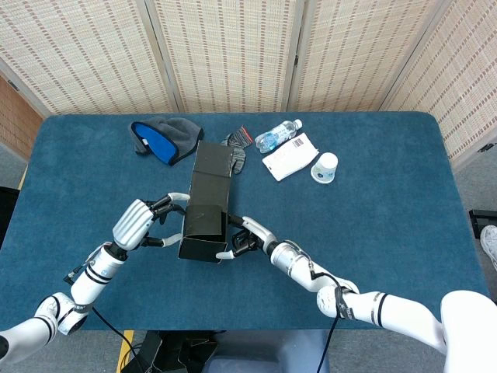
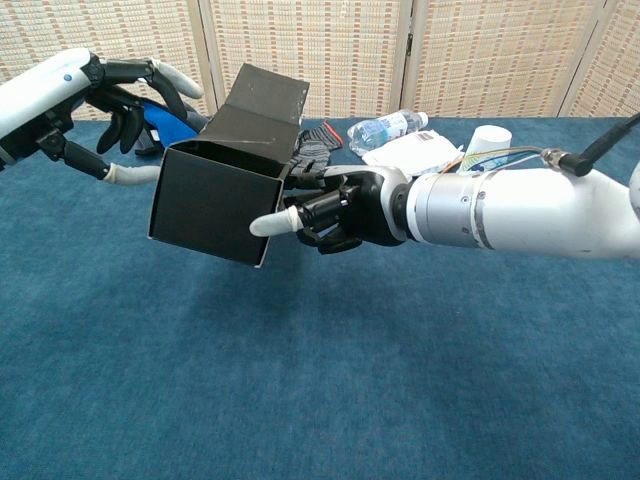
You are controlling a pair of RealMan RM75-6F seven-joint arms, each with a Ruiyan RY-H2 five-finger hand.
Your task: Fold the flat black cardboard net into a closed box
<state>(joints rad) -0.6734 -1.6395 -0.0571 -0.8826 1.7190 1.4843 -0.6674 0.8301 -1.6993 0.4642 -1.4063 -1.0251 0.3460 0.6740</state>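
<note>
The box [image 2: 225,175], partly folded, hangs above the blue surface [image 2: 330,380] between both hands. The right hand [image 2: 335,208] pinches its near right edge; the left hand [image 2: 130,100], fingers spread, presses its left side. Beyond lie a bottle [image 1: 277,135] and cup [image 1: 324,166].

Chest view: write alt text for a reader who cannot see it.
Two robot hands hold a partly folded black cardboard box above a blue table: the right hand grips its right side, the left hand reaches its left side. Behind lie a water bottle and a white paper cup.
</note>
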